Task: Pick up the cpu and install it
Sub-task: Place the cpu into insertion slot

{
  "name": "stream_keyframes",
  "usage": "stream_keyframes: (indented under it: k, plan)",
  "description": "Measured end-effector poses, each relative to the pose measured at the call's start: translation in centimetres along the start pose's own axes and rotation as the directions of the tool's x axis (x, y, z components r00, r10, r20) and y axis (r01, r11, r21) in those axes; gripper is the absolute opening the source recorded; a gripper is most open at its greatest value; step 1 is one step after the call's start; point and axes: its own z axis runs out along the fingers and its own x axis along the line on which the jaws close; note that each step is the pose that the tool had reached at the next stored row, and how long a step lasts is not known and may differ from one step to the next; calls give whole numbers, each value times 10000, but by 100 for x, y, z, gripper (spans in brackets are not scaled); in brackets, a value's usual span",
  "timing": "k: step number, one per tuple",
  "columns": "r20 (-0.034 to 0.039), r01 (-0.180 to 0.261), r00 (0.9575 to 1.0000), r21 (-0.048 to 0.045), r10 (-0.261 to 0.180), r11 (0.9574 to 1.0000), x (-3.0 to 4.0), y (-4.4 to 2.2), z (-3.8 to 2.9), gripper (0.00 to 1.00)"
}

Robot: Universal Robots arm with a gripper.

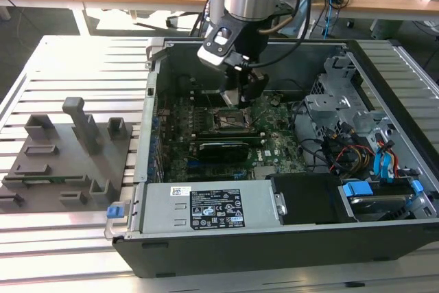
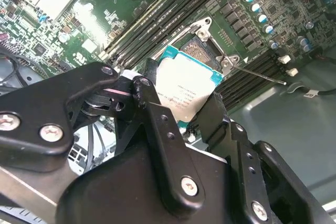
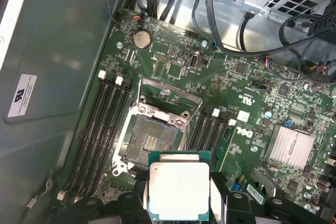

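1. The gripper (image 2: pixel 184 98) is clamped on the cpu (image 2: pixel 186 85). Its two black fingers (image 2: pixel 152 108) press on opposite edges of the chip, and the pale metal top shows between them in both wrist views
2. The cpu is clear of the board, carried inside the open computer case (image 1: pixel 156 73). Its flat face is turned to the cameras on the wrist, so its underside looks to face the motherboard (image 3: pixel 173 66)
3. The relation that matters is chip to socket (image 3: pixel 152 137). In the first wrist view the cpu (image 3: pixel 178 190) covers only the socket's one corner and lies mostly just beside it, so I judge it is not yet centred over the seat
4. The chip is close to square, so it has no real long axis. Its edges look slightly turned against the socket's edges, which run a little askew to it in the first wrist view
5. The socket stands open, with its metal load frame (image 3: pixel 169 100) swung up and the dark contact field bare. Memory slots (image 3: pixel 100 124) run along both of its sides
6. In the exterior view the gripper (image 1: pixel 243 90) hangs just above the socket (image 1: pixel 230 120), which sits a touch towards the exterior view's left of the fingertips. How high the chip hangs over it I cannot tell
7. Well apart, outside the case on the exterior view's left, the grey fixture blocks (image 1: pixel 68 149) stand on the slatted table (image 1: pixel 55 53)
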Motion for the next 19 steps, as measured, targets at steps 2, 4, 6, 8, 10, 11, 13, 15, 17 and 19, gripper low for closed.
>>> stream_keyframes:
  k: [2,4,6,8,10,11,13,15,17,19]
  plan:
    - [-1,-137,9999,1,137,9999,0,0,0,55]
    - [-1,-257,9997,2,257,9997,0,0,0,55]
    - [-2,-392,9992,3,392,9992,0,0,0,55]
    - [-2,-500,9987,4,500,9987,0,0,0,55]
    - [-2,-589,9983,4,589,9983,0,0,0,55]
    - [-2,-631,9980,5,631,9980,0,0,0,55]
    - [-1,-726,9974,6,726,9974,0,0,0,55]
    - [-2,-828,9966,7,828,9966,0,0,0,55]
    - [-2,-985,9951,8,985,9951,0,0,0,55]
    - [-2,-1079,9942,9,1079,9942,0,0,0,55]
